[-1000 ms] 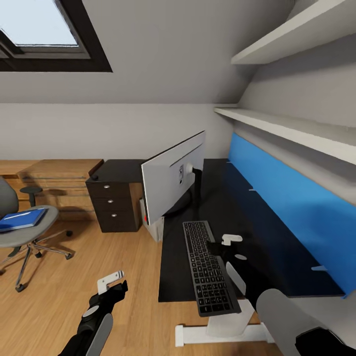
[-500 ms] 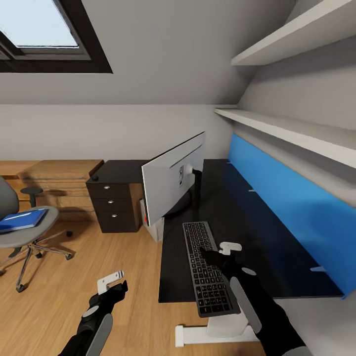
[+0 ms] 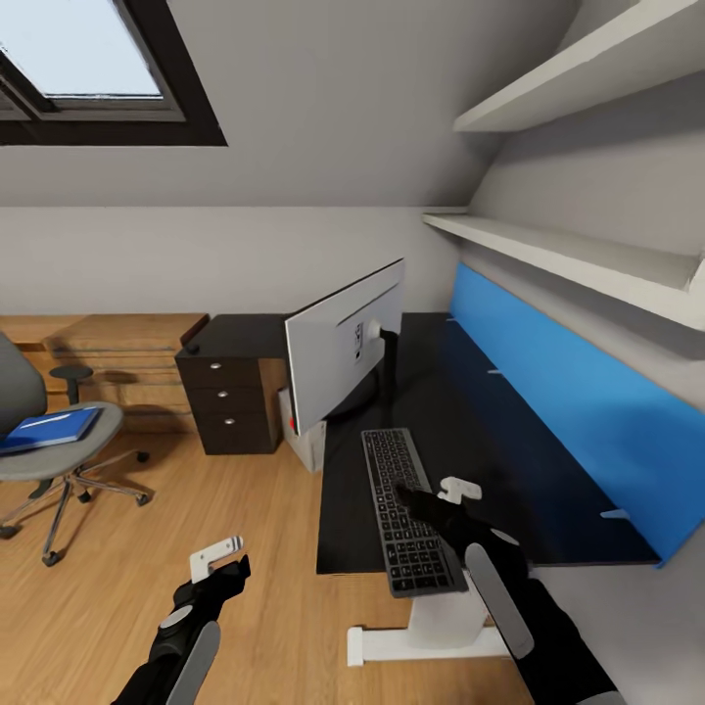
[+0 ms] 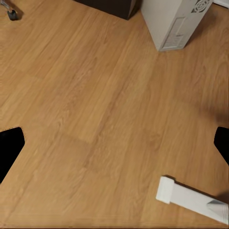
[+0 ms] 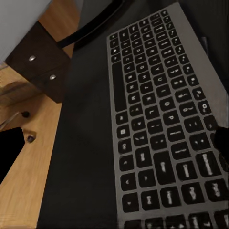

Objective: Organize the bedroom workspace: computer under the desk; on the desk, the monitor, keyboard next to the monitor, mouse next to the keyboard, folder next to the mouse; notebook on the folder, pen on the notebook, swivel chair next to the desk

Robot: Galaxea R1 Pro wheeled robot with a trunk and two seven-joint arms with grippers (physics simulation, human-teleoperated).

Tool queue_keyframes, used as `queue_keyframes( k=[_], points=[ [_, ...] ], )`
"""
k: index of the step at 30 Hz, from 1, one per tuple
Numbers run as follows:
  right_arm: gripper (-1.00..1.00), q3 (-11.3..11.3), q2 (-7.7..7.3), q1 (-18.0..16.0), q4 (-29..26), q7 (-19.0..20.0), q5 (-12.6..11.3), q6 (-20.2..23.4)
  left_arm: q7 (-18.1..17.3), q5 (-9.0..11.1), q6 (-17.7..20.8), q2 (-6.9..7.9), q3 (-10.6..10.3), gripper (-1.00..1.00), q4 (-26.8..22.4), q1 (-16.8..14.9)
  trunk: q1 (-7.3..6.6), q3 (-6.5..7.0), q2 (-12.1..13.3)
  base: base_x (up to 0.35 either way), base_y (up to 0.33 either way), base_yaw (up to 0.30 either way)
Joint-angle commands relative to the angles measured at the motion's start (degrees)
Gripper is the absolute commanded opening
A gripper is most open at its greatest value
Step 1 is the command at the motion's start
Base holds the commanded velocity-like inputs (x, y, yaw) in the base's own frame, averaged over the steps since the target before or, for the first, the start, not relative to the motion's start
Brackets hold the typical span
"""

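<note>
Compared with a second ago, the right arm has come lower and forward, so that the right gripper point(image 3: 423, 497) now hangs over the keyboard point(image 3: 403, 506), about the middle of its length; the head camera has also shifted a little. In the right wrist view the keys point(image 5: 162, 129) are close under the camera and the two dark finger tips stand far apart at the sides, so the gripper is wide open and holds nothing. I judge that it is placed so in order to take or push the keyboard.

The keyboard lies along the left edge of the desk point(image 3: 460, 431), and its near end goes a little past the front edge, so it probably needs to be moved inward. The monitor point(image 3: 345, 354) stands further back at the same left edge, just behind the keyboard, turned at an angle.

The left gripper point(image 3: 217, 560) waits low over the wooden floor point(image 4: 95, 105), beside the desk; its fingers are also wide apart and empty. The computer point(image 4: 174, 21) stands on the floor close to the desk leg. The folder point(image 3: 49, 429) is still on the seat of the swivel chair point(image 3: 59, 460), well apart from the desk.
</note>
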Motion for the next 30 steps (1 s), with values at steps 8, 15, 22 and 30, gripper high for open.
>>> queue_keyframes(
  k=[8, 15, 22, 30],
  points=[
    [1.0, 0.14, -0.08, -0.05, 0.35, -0.6, -0.62, 0.01, 0.46, 0.5, 0.18, 0.02, -0.11, 1.0, -0.09, -0.03, -0.03, -0.07, -0.05, -0.336, 0.0, 0.0],
    [1.0, 0.11, -0.14, -0.04, 1.23, -0.54, -0.62, -0.14, 0.47, 0.51, 0.21, 0.02, -0.08, 1.0, -0.09, -0.03, -0.03, -0.07, -0.05, -0.336, 0.0, 0.0],
    [1.0, -0.13, -0.21, -0.02, 2.81, -0.31, -0.62, -1.02, 0.47, 0.54, 0.21, 0.02, -0.08, 1.0, -0.09, -0.03, -0.03, -0.07, -0.05, -0.336, 0.0, 0.0],
    [1.0, -0.53, -0.21, -0.03, 4.07, 0.05, -0.62, -1.34, 0.47, 0.48, 0.18, 0.02, -0.08, 1.0, -0.09, -0.03, -0.03, -0.07, -0.05, -0.331, 0.0, 0.0]
  ],
)
